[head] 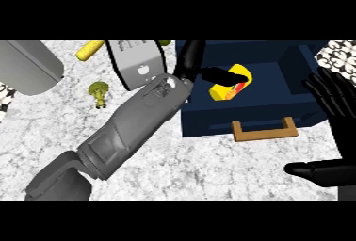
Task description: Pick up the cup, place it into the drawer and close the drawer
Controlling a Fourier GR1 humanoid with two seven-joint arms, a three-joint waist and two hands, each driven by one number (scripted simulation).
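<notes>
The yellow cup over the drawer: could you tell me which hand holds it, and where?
The left hand grips the yellow cup at its upper side.

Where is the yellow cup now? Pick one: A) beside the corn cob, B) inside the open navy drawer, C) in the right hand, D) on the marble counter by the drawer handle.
B: the yellow cup sits inside the open navy drawer, under the left hand.

Table (pixel 208 169) looks like rough speckled grey-white stone, matt. Drawer (pixel 208 120) smooth dark blue, painted look, with tan wooden handle (pixel 264 131). Cup (pixel 233 84) glossy yellow plastic with red patch. Forearm (pixel 132 127) dull grey metal-like panels. Right hand (pixel 341 117) smooth black plastic, slight sheen.
</notes>
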